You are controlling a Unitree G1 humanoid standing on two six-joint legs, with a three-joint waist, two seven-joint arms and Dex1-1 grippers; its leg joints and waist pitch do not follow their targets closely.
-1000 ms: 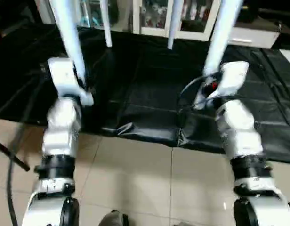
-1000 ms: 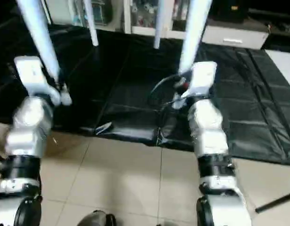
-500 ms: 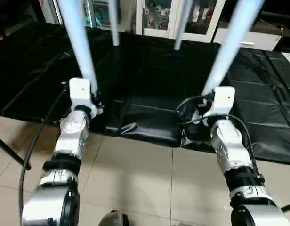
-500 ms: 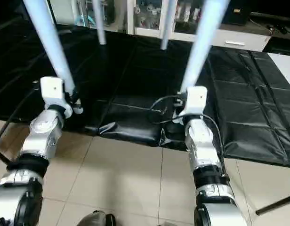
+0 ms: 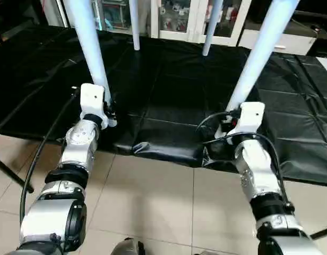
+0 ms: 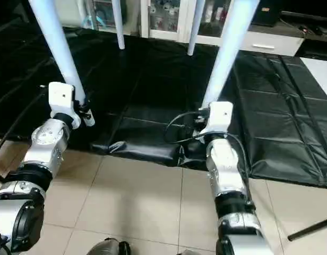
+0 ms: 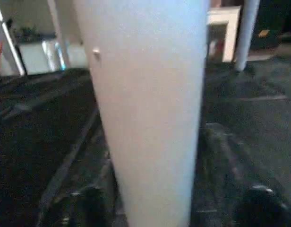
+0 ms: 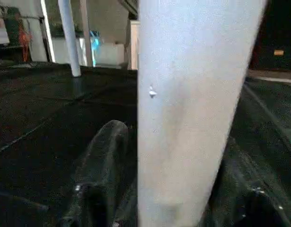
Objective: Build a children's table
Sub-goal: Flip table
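Note:
The children's table stands on its legs on the black cover; its tabletop is out of view above. The near left leg (image 5: 90, 48) rises from my left gripper (image 5: 106, 110), the near right leg (image 5: 259, 53) from my right gripper (image 5: 231, 116). Two far legs (image 5: 135, 26) (image 5: 210, 32) stand further back. The left wrist view has the leg (image 7: 150, 118) between dark fingers (image 7: 86, 208). The right wrist view is alike: the leg (image 8: 188, 118) stands between the fingers (image 8: 91, 194). Both grippers are closed on the leg bottoms.
The black-covered work table (image 5: 169, 106) ends in a folded front edge (image 5: 169, 151) just before my wrists. Tiled floor (image 5: 153, 202) lies below. A white glass-door cabinet (image 5: 179, 16) stands behind. A black cable (image 5: 41, 154) hangs at my left arm.
The view is nearly the same, and my hands are now lower. Both grippers stay at the bottoms of the two near legs.

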